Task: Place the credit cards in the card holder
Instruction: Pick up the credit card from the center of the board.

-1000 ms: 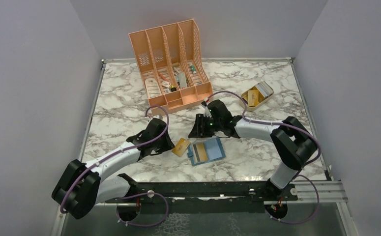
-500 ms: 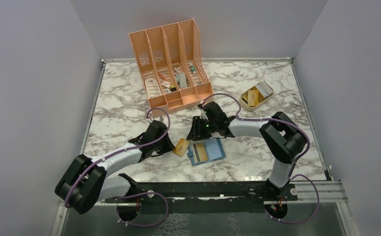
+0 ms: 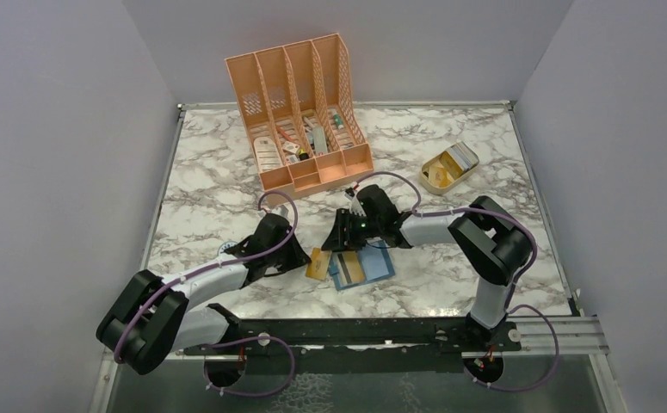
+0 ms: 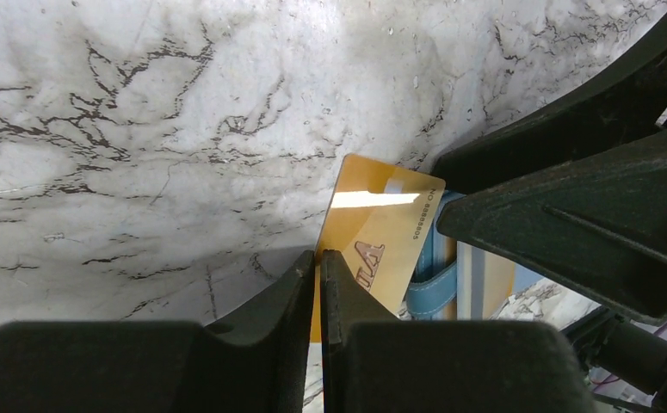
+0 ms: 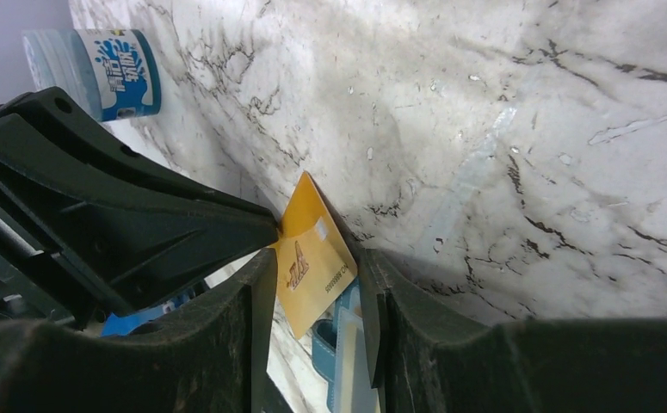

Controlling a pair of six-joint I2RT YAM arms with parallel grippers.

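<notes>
White-and-grey marbled table (image 3: 200, 189). A peach slotted plastic desk organizer (image 3: 299, 112) stands at the back, well apart from the work.

Near centre is the small teal-blue folding card holder (image 3: 379, 261), lying open and flat, with one tan card (image 3: 353, 270) already on its inner face.

My left claw (image 4: 319, 258) is pressed together on the near edge of a gold plastic credit card (image 4: 381, 228). The card is tilted, and its long axis runs out ahead of my fingers.

The holder lies just right of that card; its teal edge shows past the card's right side.

My right claw (image 5: 317, 255) is spread, jaws either side of the same card. I cannot tell whether they touch it.

Left is the carrying arm. Judgement: the next move is the right claw closing on the card and the left claw opening to let go.
</notes>
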